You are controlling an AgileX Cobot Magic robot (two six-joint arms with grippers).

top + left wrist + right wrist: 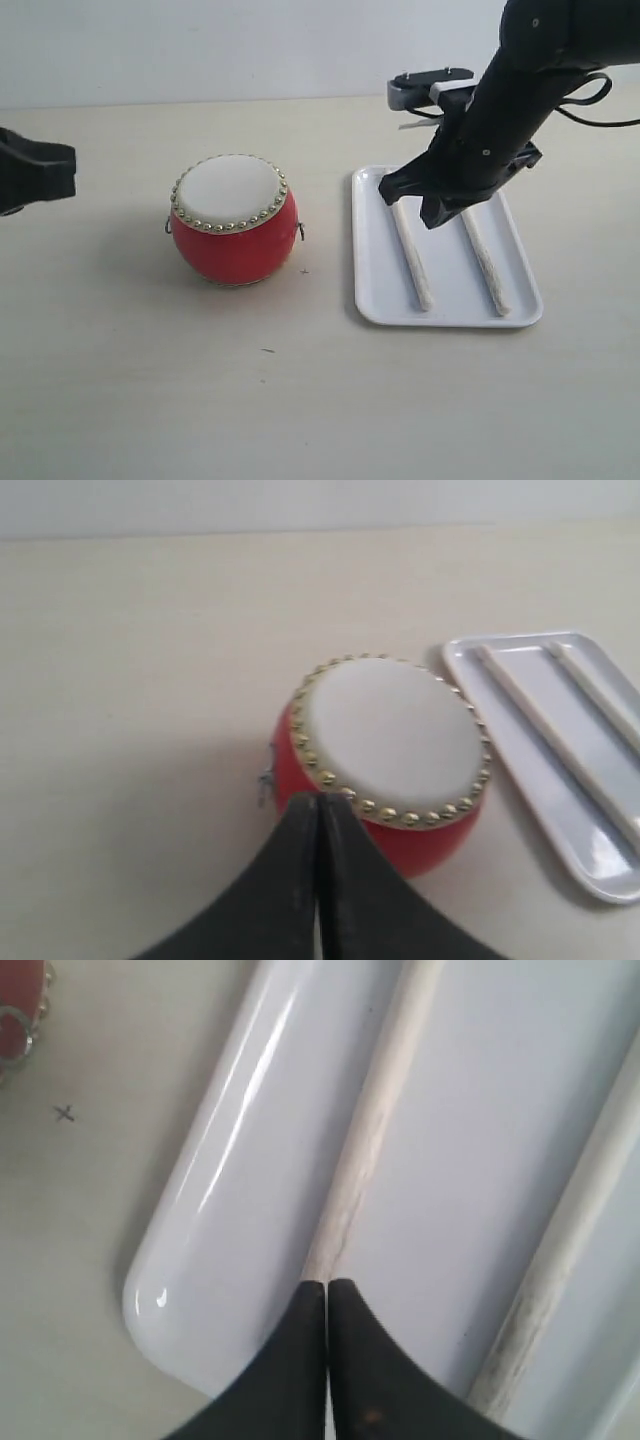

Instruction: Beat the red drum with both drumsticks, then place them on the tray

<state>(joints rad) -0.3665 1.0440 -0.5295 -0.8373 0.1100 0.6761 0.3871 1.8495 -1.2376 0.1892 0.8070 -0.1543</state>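
The red drum with its cream skin stands upright on the table, left of the white tray. Both drumsticks lie flat and side by side in the tray. My right gripper hangs over the near end of the left stick, shut. In the right wrist view its closed tips sit just above that stick and hold nothing; the other stick lies alongside. My left gripper is at the far left, shut and empty, its tips pointing at the drum.
The pale table top runs all round the drum and tray. A small pen cross marks the table between them. The right arm's black links reach down from the upper right over the tray's far end.
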